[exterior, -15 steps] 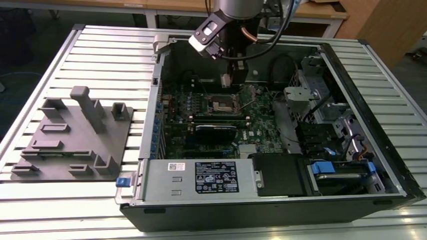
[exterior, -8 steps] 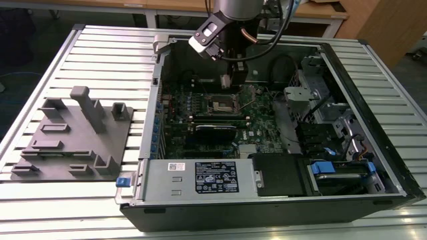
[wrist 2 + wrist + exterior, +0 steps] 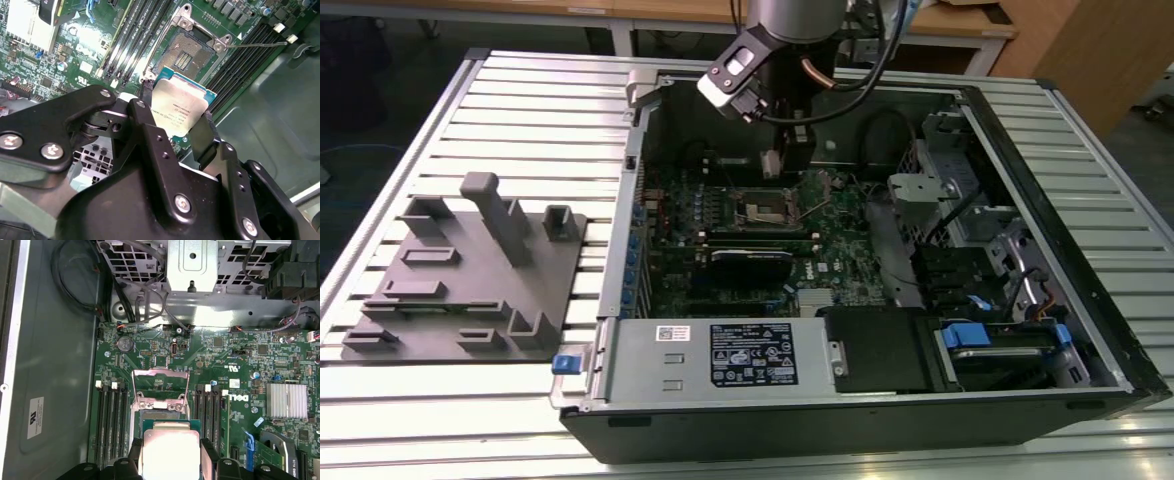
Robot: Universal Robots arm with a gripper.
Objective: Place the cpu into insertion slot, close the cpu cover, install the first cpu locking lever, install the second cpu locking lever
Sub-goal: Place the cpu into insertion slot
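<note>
The gripper (image 3: 176, 106) had its two black fingers (image 3: 202, 137) clamped on opposite edges of the cpu (image 3: 182, 105), a small flat square chip with a pale silvery-grey metal face, held clear of the green motherboard (image 3: 220, 360). The insertion slot (image 3: 194, 52), a square dark-centred socket in a silvery metal frame, lay uncovered just beyond the chip's edge farthest from the wrist. The cpu cover (image 3: 160, 382), a thin silvery cut-out plate, apparently stood raised at the socket's far side. Whether the chip sat squarely over the socket could not be settled.
</note>
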